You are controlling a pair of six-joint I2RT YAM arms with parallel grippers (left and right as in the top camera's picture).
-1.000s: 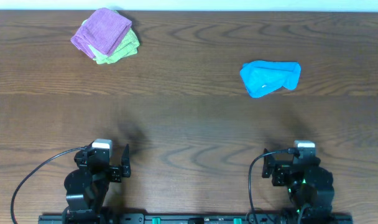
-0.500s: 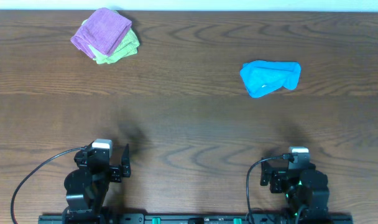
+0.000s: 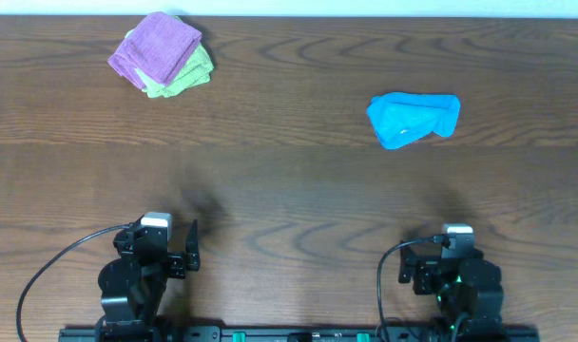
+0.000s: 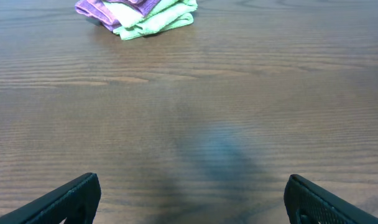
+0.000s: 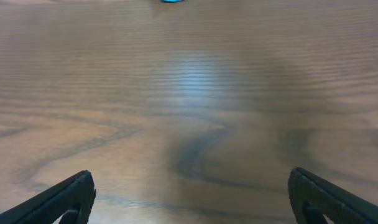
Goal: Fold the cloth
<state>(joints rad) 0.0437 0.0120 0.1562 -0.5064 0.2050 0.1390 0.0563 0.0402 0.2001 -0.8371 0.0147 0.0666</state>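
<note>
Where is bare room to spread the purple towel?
Bare table spans from the left gripper and right gripper up to the cloths, and between the lilac terry towel and bright blue cloth. Crowded where the towel overlaps the lime-green folded cloth.

The cloth (image 3: 158, 47), lilac, lies folded atop a green cloth (image 3: 182, 78)

No readable text, label, brand, number or sign anywhere in the 3 views.

Blue cloth (image 3: 411, 119), green cloth (image 3: 182, 82), wooden table (image 3: 289, 190)
</note>
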